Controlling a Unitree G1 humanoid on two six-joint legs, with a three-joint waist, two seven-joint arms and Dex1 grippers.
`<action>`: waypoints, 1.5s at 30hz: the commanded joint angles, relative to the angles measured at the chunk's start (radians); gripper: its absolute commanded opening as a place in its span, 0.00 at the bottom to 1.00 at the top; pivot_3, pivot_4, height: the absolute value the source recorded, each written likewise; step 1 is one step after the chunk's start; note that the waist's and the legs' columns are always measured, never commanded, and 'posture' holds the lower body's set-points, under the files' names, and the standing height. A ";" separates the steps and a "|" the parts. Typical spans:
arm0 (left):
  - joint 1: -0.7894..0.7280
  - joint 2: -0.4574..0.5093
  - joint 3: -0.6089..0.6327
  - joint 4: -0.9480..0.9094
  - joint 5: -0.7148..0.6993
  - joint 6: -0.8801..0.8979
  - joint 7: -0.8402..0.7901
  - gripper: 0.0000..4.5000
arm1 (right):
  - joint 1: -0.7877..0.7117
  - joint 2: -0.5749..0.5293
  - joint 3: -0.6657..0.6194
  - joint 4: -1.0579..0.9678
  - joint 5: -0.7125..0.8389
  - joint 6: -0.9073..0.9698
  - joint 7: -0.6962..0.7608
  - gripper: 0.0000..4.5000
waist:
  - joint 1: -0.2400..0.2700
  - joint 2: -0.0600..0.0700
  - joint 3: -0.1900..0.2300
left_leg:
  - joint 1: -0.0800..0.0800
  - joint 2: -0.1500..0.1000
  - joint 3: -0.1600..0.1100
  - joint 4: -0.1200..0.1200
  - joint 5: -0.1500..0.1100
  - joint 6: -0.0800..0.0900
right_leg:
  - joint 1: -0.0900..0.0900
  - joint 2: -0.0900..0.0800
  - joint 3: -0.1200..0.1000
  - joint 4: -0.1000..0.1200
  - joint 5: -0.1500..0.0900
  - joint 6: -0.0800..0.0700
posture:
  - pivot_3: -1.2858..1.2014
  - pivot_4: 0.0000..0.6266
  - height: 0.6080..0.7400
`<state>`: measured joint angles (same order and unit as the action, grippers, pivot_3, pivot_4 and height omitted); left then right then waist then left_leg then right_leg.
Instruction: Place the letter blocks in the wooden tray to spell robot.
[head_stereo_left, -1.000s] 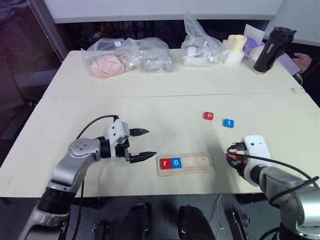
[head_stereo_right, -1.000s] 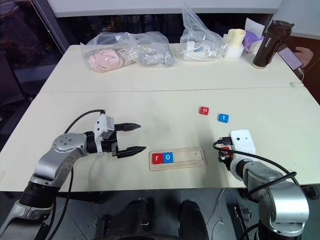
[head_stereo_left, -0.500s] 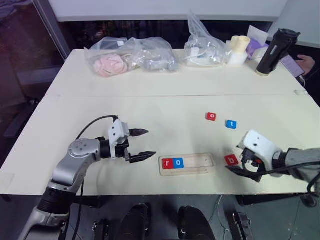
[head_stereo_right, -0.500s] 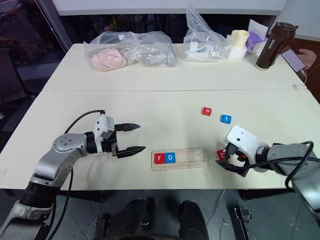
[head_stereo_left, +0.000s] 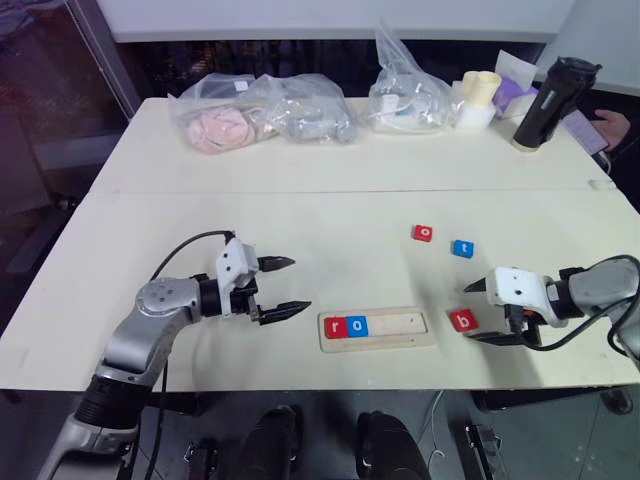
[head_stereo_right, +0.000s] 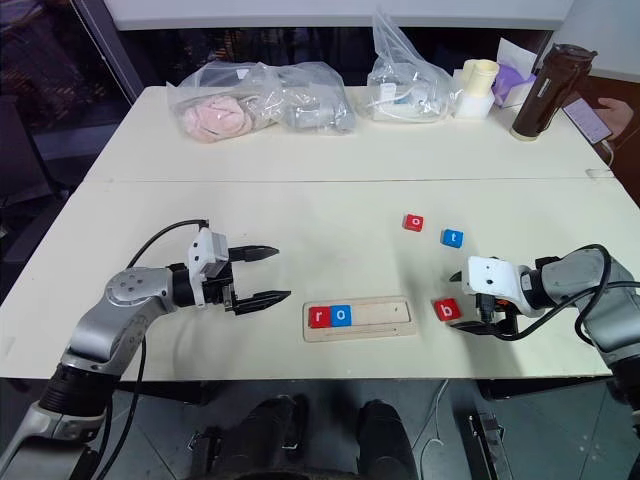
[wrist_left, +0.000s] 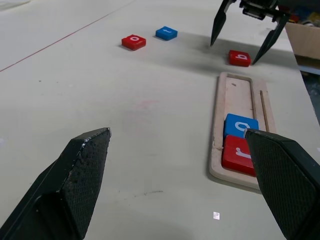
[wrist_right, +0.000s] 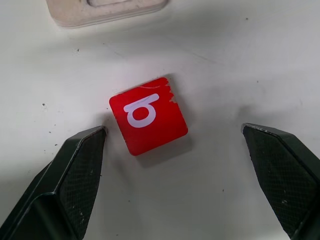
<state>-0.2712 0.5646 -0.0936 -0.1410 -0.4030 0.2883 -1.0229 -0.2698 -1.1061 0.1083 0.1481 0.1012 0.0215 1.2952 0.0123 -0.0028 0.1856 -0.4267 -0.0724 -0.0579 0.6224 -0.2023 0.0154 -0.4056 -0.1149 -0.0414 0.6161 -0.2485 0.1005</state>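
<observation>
We look down on the pale counter (head_stereo_left: 180, 215) and see the wooden tray (head_stereo_left: 405, 329) lying near its front edge. Two letter blocks sit in the tray's groove at its left end: a red r block (head_stereo_left: 333, 327) and, touching it on the right, a blue o block (head_stereo_left: 356, 326). The other slots of the tray are bare wood.

Just off the tray's right end, flat on the counter, lies a red b block (head_stereo_right: 447, 310). The right end effector (wrist_right: 180, 145) hangs directly over it, fingers spread wide on either side and touching nothing; from the right wrist we see the block sitting squarely in the gap, slightly turned, with a corner of the tray beyond it.

Farther back on the counter we find a red o block (head_stereo_left: 423, 233) and, close on its right but apart, a blue t block (head_stereo_left: 461, 248).

On the other side, the left end effector (head_stereo_left: 283, 287) hovers to the left of the tray, pointing towards it, its two black fingers wide apart and empty. From the left wrist we look along the tray's length, r block nearest.

Along the far edge of the counter sit clear plastic bags (head_stereo_left: 260, 110) and a dark bottle (head_stereo_left: 543, 103).
</observation>
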 joint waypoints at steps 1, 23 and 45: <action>0.011 0.016 0.034 -0.046 -0.009 -0.008 0.007 1.00 | -0.009 0.030 0.030 0.028 -0.024 -0.013 0.018 0.99 | 0.000 0.000 0.000 | 0.000 0.000 0.000 0.000 0.000 0.000 | 0.000 0.000 0.000 0.000 0.000 0.000 | 0.52 0.24 0.98; 0.005 0.010 0.024 -0.040 -0.006 -0.012 0.017 1.00 | -0.032 0.073 -0.035 -0.202 0.088 0.194 0.071 0.25 | 0.001 0.002 0.001 | 0.000 0.001 0.000 0.003 0.000 -0.001 | -0.002 0.001 0.002 0.005 0.001 -0.001 | 0.52 0.24 0.98; 0.044 0.012 0.032 -0.130 -0.041 0.040 0.025 1.00 | -0.165 0.221 0.174 -0.296 0.028 0.275 0.053 0.25 | 0.002 0.001 0.000 | -0.001 0.000 0.000 0.005 -0.001 -0.001 | -0.002 0.000 0.001 0.005 0.001 -0.001 | 0.52 0.24 0.98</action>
<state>-0.2278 0.5694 -0.0835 -0.2272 -0.4242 0.3245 -0.9971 -0.4162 -0.8917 0.2862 -0.1486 0.1336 0.3006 1.3552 0.0141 -0.0021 0.1860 -0.4276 -0.0726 -0.0579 0.6280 -0.2030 0.0142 -0.4073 -0.1148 -0.0399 0.6214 -0.2474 0.0997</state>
